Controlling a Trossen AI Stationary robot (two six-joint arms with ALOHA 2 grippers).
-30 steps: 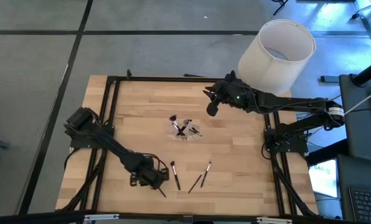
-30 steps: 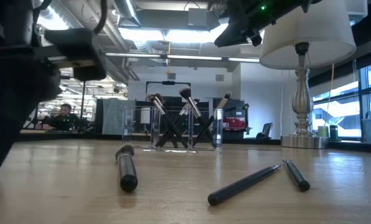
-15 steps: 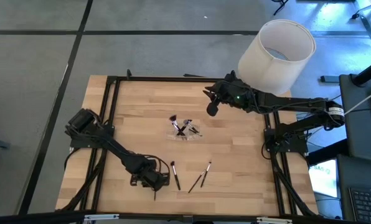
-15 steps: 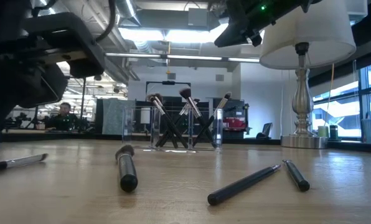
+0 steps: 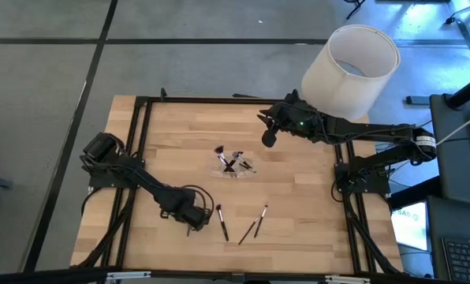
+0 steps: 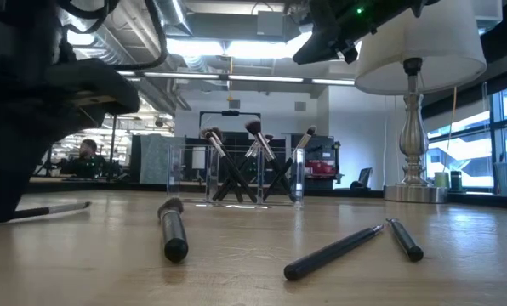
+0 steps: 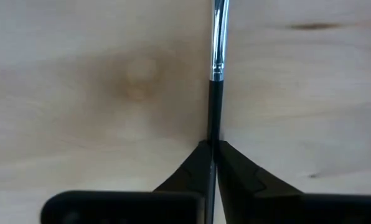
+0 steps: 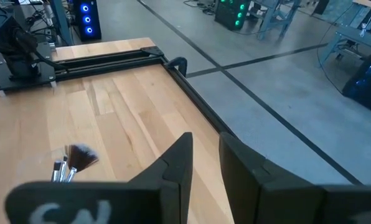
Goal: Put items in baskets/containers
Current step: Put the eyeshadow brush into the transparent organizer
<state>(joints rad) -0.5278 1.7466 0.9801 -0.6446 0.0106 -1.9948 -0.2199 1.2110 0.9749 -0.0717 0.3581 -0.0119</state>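
A clear container [image 5: 233,167] stands mid-table with several makeup brushes upright in it; it also shows in the low view [image 6: 236,177]. Three brushes lie flat on the wood nearer the front edge: one [image 5: 220,222] beside my left gripper, and two [image 5: 260,218], [image 5: 247,233] to its right. My left gripper [image 5: 192,224] is near the front edge, shut on a thin brush [image 7: 215,68] with a dark handle and silver ferrule. My right gripper [image 5: 268,139] hangs open and holds nothing, high over the far side beyond the container. My left gripper pinches the thin brush's dark handle [image 7: 212,127] between its two fingertips. The fingers reach down from above, and the silver ferrule end runs out past them. In the low view the brush [image 6: 56,209] sticks out almost level, just above the table.
A big white lampshade [image 5: 350,67] stands at the far right corner, its base [image 6: 413,192] on the table. Black frame rails [image 5: 140,126] run along the table's edges. Bare wood lies between the container and the loose brushes. A person sits far off in the room [image 6: 88,157].
My left gripper has taken hold of the thin brush near the front edge. It has moved a little toward the far edge and left. The brush, which lay on the table half a second ago, now stands slightly higher, its free end raised.
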